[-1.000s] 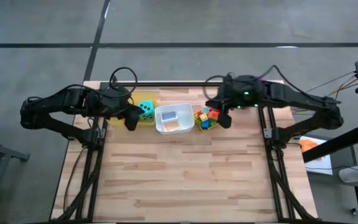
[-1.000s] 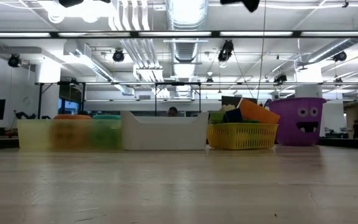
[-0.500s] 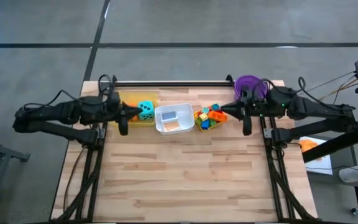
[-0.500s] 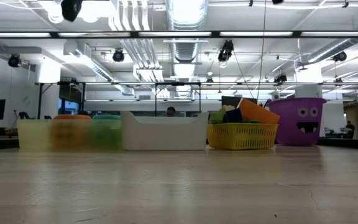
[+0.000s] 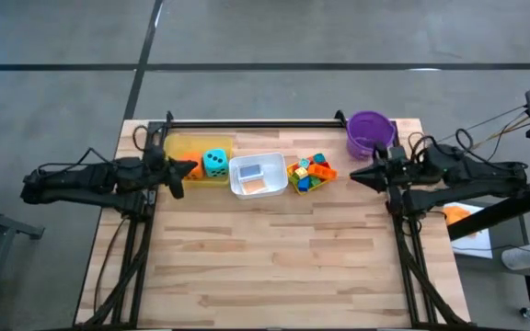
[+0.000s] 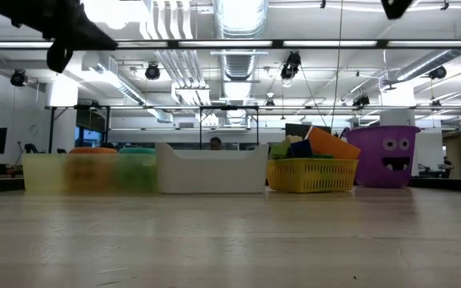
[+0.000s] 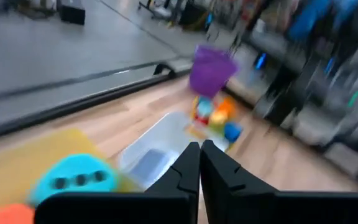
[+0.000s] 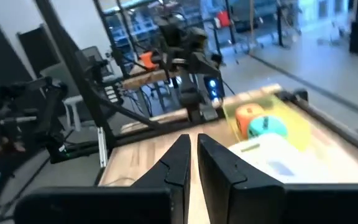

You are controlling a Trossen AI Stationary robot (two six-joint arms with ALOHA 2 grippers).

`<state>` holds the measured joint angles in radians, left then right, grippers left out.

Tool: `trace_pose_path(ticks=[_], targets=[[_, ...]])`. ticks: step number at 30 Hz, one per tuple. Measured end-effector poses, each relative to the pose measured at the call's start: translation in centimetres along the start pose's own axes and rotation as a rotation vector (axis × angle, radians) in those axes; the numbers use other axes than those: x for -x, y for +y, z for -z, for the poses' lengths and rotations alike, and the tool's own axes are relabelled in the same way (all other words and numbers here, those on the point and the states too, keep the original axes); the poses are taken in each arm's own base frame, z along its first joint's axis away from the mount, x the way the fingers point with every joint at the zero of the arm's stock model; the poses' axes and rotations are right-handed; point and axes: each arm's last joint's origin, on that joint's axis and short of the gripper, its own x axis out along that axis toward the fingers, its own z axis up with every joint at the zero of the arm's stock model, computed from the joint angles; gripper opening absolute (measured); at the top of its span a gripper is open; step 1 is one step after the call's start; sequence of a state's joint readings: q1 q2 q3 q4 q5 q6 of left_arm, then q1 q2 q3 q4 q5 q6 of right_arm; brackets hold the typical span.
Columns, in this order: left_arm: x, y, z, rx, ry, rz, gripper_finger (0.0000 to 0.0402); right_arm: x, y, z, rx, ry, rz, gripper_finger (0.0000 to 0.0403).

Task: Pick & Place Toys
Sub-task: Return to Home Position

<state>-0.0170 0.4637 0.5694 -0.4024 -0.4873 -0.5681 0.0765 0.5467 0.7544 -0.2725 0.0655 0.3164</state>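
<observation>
Looks straight down on a pale wooden table with a row of containers near its far edge. At the left edge, the left arm, folded low. Left gripper just beside the outer end of the yellow tray, fingers almost pressed together, nothing between them. At the right edge, the right arm. Right gripper pointing inward, near the yellow basket and in front of the purple bucket, fingers a narrow slit apart, gripping nothing.

In the yellow tray, side by side, a teal die and an orange die. In the white tray at the middle of the row, a blue card and an orange card, lying flat. In the yellow basket, a heap of bright building blocks.
</observation>
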Motion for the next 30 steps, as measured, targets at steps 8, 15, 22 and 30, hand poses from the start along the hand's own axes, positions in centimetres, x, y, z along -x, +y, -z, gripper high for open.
trace_pose_path(ticks=[8, 15, 22, 30], targets=[[-1.4, 1.0, 2.8, -0.187, 0.060, -0.057, 0.0012, 1.8, -0.6, 3.2, -0.032, -0.020, -0.206, 0.0029], [-2.9, 1.8, 5.7, -0.166, -0.028, -0.008, 0.0012, 0.8, -1.5, 7.2, -0.011, -0.106, -0.354, 0.0029], [-3.0, 2.4, 7.1, -0.190, -0.007, 0.072, 0.0012, -0.1, -2.4, 10.9, 0.021, -0.138, -0.451, 0.0029], [-3.0, 3.4, 9.6, -0.197, 0.042, 0.241, 0.0012, -0.2, -3.2, 14.2, 0.064, -0.128, -0.561, 0.0029]])
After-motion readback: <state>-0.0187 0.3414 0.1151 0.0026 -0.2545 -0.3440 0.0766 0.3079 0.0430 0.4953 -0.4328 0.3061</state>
